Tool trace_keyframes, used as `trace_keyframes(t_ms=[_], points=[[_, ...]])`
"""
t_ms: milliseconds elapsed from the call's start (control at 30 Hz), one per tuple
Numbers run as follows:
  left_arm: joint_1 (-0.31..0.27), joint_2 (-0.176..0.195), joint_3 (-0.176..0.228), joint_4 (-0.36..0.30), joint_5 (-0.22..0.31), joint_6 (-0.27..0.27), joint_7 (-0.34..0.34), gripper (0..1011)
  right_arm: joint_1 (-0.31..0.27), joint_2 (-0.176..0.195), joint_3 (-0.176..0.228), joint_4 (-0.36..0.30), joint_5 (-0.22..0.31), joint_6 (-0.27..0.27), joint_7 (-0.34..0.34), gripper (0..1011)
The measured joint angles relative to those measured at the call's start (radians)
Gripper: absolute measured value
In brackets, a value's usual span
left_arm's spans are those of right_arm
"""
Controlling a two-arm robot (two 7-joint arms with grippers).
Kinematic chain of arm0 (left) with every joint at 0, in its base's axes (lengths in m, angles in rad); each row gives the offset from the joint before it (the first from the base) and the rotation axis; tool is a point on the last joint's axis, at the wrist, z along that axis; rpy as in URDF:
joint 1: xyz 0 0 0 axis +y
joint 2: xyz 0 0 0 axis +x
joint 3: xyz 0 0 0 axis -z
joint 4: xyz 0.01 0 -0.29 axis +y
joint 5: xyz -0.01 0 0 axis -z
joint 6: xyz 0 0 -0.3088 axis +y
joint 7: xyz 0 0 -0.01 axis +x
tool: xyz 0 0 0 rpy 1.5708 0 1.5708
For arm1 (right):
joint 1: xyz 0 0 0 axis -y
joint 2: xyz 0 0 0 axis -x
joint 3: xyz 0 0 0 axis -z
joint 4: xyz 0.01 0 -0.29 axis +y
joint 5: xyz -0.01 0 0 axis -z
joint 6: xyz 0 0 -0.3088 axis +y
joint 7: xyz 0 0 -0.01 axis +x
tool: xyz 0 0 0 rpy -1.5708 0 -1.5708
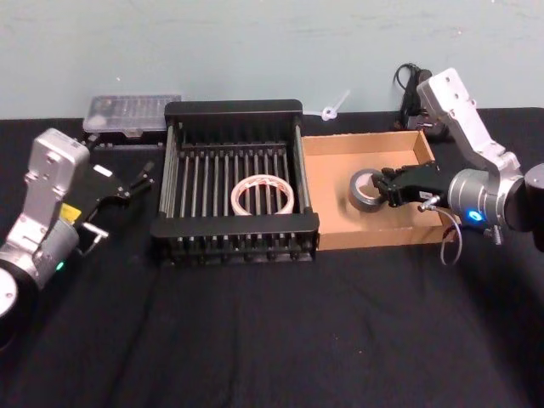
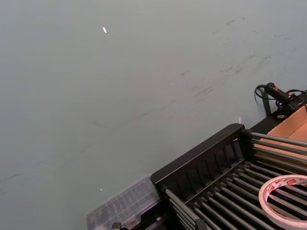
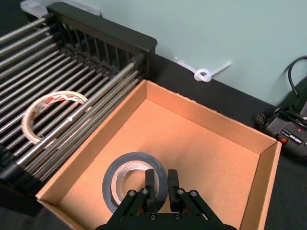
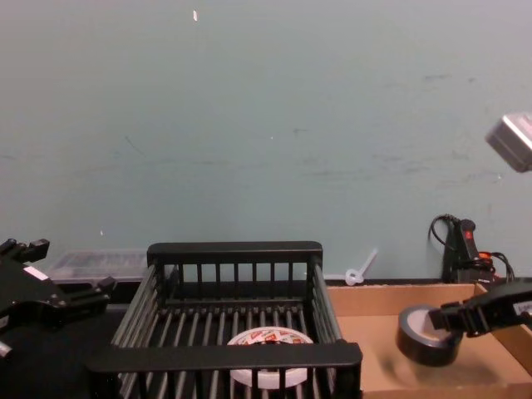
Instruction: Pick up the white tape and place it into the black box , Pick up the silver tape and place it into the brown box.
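The white tape (image 1: 263, 195) lies flat on the slatted bottom of the black box (image 1: 235, 110), and the left wrist view catches it too as the white tape (image 2: 284, 197). My right gripper (image 1: 382, 189) is shut on the wall of the silver tape (image 1: 365, 189), holding it tilted, low inside the brown box (image 1: 374, 234). From the right wrist, the fingers (image 3: 151, 184) pinch the silver tape (image 3: 134, 177) at its near rim. My left gripper (image 1: 138, 180) stands open left of the black box, holding nothing.
A clear plastic container (image 1: 132, 113) sits behind the black box's left corner. A white zip tie (image 1: 336, 106) and a black power adapter with cable (image 1: 415, 85) lie by the wall behind the brown box. Black cloth covers the table in front.
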Motion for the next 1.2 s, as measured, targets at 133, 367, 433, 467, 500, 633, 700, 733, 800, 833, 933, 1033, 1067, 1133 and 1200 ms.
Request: trace_keyframes(t_ms=[133,367,433,467,500,633,700,733,800,833,933,1033,1067,1133,1200], points=[[0.0,0.0,0.0,0.0,0.0,0.0,0.0,1001,0.01,-0.014,0.001,0.03,-0.012,0.001,-0.001,168],[0.0,0.0,0.0,0.0,0.0,0.0,0.0,1001,0.013,-0.018,0.003,0.037,-0.016,0.001,-0.001,168],[0.0,0.0,0.0,0.0,0.0,0.0,0.0,1001,0.013,-0.017,0.003,0.036,-0.016,0.001,-0.001,168],[0.0,0.0,0.0,0.0,0.0,0.0,0.0,1001,0.013,-0.017,0.003,0.035,-0.016,0.001,-0.001,168],[0.0,0.0,0.0,0.0,0.0,0.0,0.0,1001,0.012,-0.016,0.003,0.034,-0.016,0.001,-0.001,168],[0.0,0.0,0.0,0.0,0.0,0.0,0.0,1001,0.011,-0.015,0.003,0.032,-0.015,0.002,-0.001,168],[0.0,0.0,0.0,0.0,0.0,0.0,0.0,1001,0.011,-0.015,0.002,0.031,-0.015,0.002,-0.001,168],[0.0,0.0,0.0,0.0,0.0,0.0,0.0,1001,0.011,-0.015,0.002,0.031,-0.014,0.002,-0.001,168],[0.0,0.0,0.0,0.0,0.0,0.0,0.0,1001,0.011,-0.015,0.002,0.03,-0.014,0.002,0.0,168],[0.0,0.0,0.0,0.0,0.0,0.0,0.0,1001,0.011,-0.015,0.002,0.03,-0.014,0.002,0.0,168],[0.0,0.0,0.0,0.0,0.0,0.0,0.0,1002,0.01,-0.014,0.002,0.029,-0.013,0.002,0.0,224],[0.0,0.0,0.0,0.0,0.0,0.0,0.0,1001,0.01,-0.014,0.002,0.028,-0.013,0.002,0.0,316],[0.0,0.0,0.0,0.0,0.0,0.0,0.0,1001,0.01,-0.014,0.001,0.028,-0.013,0.002,0.0,333],[0.0,0.0,0.0,0.0,0.0,0.0,0.0,1001,0.01,-0.014,0.001,0.028,-0.013,0.002,0.0,409],[0.0,0.0,0.0,0.0,0.0,0.0,0.0,1001,0.01,-0.013,0.001,0.028,-0.012,0.002,0.0,470]])
